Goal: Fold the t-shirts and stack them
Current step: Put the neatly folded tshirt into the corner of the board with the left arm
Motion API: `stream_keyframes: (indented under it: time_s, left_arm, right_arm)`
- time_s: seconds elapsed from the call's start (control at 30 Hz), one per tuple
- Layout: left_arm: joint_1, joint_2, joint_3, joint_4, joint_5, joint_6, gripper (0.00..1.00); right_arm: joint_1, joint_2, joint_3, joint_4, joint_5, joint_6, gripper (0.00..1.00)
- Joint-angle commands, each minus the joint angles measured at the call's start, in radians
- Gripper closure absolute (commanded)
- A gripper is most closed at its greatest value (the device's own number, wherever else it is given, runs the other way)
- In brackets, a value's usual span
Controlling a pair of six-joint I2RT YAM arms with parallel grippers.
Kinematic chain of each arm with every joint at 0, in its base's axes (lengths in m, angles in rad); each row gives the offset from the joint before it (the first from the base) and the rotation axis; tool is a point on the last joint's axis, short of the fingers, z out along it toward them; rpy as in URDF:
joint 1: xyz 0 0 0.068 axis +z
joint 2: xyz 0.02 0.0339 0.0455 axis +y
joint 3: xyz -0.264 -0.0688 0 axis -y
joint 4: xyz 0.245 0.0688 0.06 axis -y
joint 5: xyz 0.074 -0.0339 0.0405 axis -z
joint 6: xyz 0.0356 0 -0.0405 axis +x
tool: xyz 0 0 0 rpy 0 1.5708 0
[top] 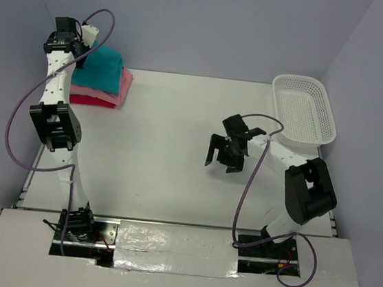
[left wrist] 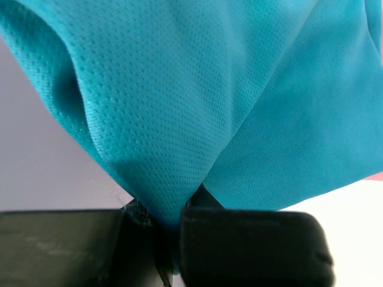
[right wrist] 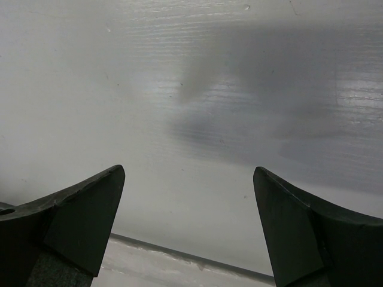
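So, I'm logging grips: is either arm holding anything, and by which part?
The left gripper holds the teal t-shirt, jaws shut on a bunched fold of its cloth. The right gripper holds nothing, jaws open.

T-shirts (top: 108,73) stacked far left on table (top: 155,160); basket (top: 303,113) far right.

White table (top: 170,148), white lattice basket (top: 304,113), teal shirt (top: 105,66) in fine dotted mesh, salmon pink shirt (top: 124,84), crimson red shirt (top: 92,101), purple cables (top: 245,191), pale lavender walls (top: 212,21)
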Motion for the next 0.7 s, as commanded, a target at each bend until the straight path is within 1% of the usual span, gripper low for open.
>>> stream_keyframes:
  time_s: [0.0,0.03,0.07,0.1,0.13,0.17,0.23,0.27,0.33,0.43,0.57,0.67]
  left_arm:
    - [0.012,0.059,0.037,0.027,0.062,-0.051,1.00]
    - [0.024,0.076,0.040,0.047,0.065,-0.061,0.99]
    - [0.031,0.091,0.040,0.058,0.062,-0.081,0.95]
    - [0.035,0.117,0.036,0.070,0.053,-0.086,0.81]
    - [0.043,0.129,0.034,0.096,0.035,-0.094,0.71]
    - [0.047,0.140,0.033,0.108,0.018,-0.104,0.64]
    - [0.057,0.169,0.037,0.150,-0.048,-0.123,0.31]
    - [0.061,0.179,0.053,0.157,-0.066,-0.143,0.01]
    - [0.075,0.174,0.076,0.186,-0.121,-0.187,0.01]
    - [0.087,0.110,0.074,0.236,-0.155,-0.227,0.01]
    - [0.089,-0.010,0.079,0.285,-0.163,-0.247,0.00]
    - [0.087,-0.085,0.079,0.265,-0.156,-0.240,0.01]
  right_arm:
    - [-0.005,0.008,0.043,-0.013,-0.015,-0.019,0.05]
    - [-0.005,0.009,0.041,-0.014,-0.020,-0.021,0.05]
    - [-0.005,0.014,0.041,-0.017,-0.021,-0.021,0.05]
    - [-0.005,0.015,0.043,-0.020,-0.021,-0.024,0.05]
    - [-0.003,0.017,0.043,-0.023,-0.024,-0.025,0.05]
    - [-0.005,0.021,0.044,-0.025,-0.026,-0.029,0.05]
    - [-0.006,0.021,0.047,-0.026,-0.029,-0.033,0.05]
    - [-0.006,0.023,0.050,-0.028,-0.029,-0.036,0.05]
    - [-0.003,0.023,0.058,-0.030,-0.030,-0.036,0.05]
    - [-0.003,0.027,0.072,-0.033,-0.036,-0.038,0.05]
    - [-0.005,0.012,0.081,-0.037,-0.035,-0.042,0.04]
    - [-0.003,-0.014,0.069,-0.036,-0.035,-0.042,0.03]
